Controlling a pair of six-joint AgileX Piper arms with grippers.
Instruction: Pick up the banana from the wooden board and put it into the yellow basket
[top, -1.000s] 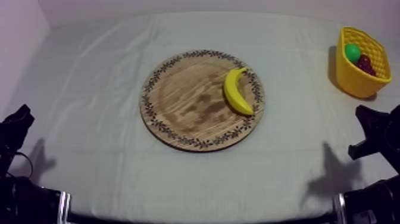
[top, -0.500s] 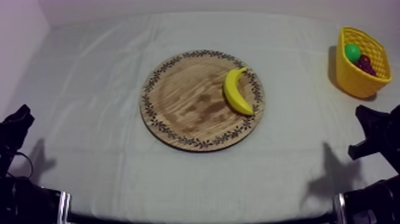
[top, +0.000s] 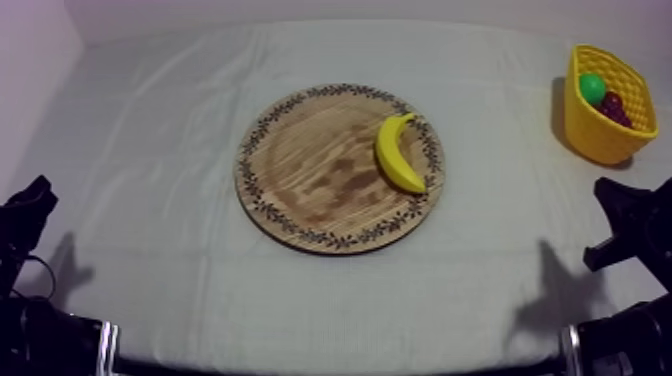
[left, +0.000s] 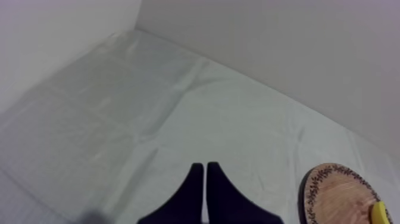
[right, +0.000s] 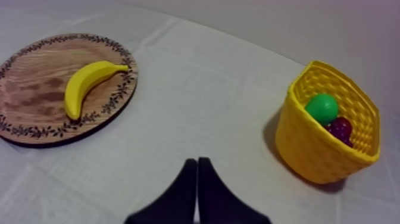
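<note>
Top view — banana (top: 399, 153) on wooden board (top: 300, 170); left end effector (left: 205, 168), right end effector (right: 197, 162) closed, empty.

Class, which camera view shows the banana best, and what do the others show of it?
The top view: the whole banana lies on the right part of the board, all in sight. The right wrist view also has it whole, but cuts the board. The left wrist view catches just one yellow end.

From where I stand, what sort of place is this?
Probably a robot practice bench, not a kitchen: a table under a plain cloth against bare walls, a toy banana on a wooden board, a yellow basket, with a left gripper and right gripper, both shut, at its sides.
</note>
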